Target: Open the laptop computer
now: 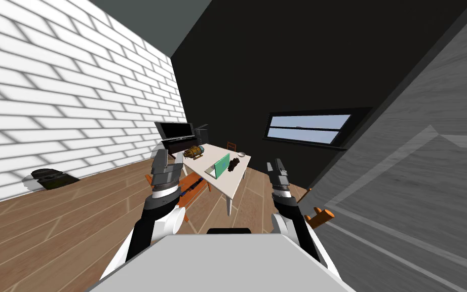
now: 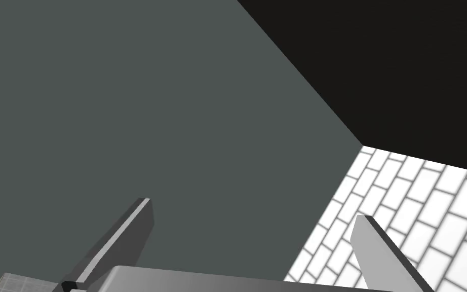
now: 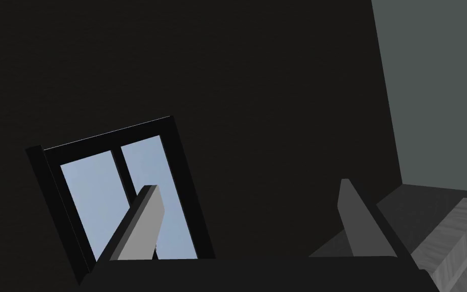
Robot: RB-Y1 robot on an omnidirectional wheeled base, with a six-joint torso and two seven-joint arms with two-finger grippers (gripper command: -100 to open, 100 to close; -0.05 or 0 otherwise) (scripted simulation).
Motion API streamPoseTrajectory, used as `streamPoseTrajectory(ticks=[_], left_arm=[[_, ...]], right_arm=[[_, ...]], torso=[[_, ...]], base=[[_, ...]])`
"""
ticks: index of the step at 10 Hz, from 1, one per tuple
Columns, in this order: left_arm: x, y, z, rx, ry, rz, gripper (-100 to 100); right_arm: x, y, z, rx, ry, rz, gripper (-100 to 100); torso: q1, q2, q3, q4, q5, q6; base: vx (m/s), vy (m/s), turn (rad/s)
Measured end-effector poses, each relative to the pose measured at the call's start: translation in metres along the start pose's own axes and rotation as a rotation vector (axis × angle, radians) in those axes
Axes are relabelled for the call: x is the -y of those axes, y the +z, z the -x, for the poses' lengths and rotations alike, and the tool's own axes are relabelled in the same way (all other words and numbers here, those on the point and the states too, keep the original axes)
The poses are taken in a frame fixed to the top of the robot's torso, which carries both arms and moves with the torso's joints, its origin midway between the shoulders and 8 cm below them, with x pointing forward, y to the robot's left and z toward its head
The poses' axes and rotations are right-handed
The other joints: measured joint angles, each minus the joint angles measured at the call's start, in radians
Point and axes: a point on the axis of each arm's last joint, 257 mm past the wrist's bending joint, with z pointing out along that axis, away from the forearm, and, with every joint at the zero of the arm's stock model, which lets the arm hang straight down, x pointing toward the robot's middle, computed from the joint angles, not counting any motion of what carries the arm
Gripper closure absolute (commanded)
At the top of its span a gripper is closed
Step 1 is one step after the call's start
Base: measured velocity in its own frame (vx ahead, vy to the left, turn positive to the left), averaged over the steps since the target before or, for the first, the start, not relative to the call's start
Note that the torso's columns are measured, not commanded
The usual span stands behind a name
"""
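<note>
Both arms are held up in front of me, well short of the tabletop (image 1: 237, 180). The left end effector (image 1: 160, 153) is spread wide with nothing between its blades and nothing touching them. In the left wrist view the two fingers (image 2: 126, 238) stand about a third of the picture apart. Same for the right end effector (image 1: 275, 163): its fingers (image 3: 141, 223) are parted and empty.

In the head view, the laptop (image 1: 221, 166) sits near the middle of the white tabletop, ahead of me and between the two arms. Its teal lid stands up steeply off a light base that lies flat. Just beside it on the right is a small dark object (image 1: 234, 163), too small to identify. A brown and gold thing (image 1: 194, 151) sits toward the far left corner, and a little white item (image 1: 241, 154) lies near the far edge. An orange chair (image 1: 193, 186) is tucked in on the left side, and a dark screen (image 1: 175, 131) stands behind the table by the white brick wall (image 1: 65, 101).
</note>
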Motion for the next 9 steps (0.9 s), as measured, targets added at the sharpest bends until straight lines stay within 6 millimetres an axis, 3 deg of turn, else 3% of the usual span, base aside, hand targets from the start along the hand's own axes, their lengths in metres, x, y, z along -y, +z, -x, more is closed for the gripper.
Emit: streamPoseTrajectory(ticks=[2, 9], left_arm=[[0.0, 0.0, 0.0, 0.0, 0.0, 0.0, 0], [0.0001, 0.0001, 0.0, 0.0, 0.0, 0.0, 0]], right_arm=[[0.0, 0.0, 0.0, 0.0, 0.0, 0.0, 0], [-0.0002, 0.0001, 0.0, 0.0, 0.0, 0.0, 0]], torso=[[0.0, 0.104, -0.209, 0.105, 0.0, 0.0], [0.0, 0.618, -1.234, 0.617, 0.0, 0.0]], base=[[0.0, 0.0, 0.0], [0.0, 0.0, 0.0]])
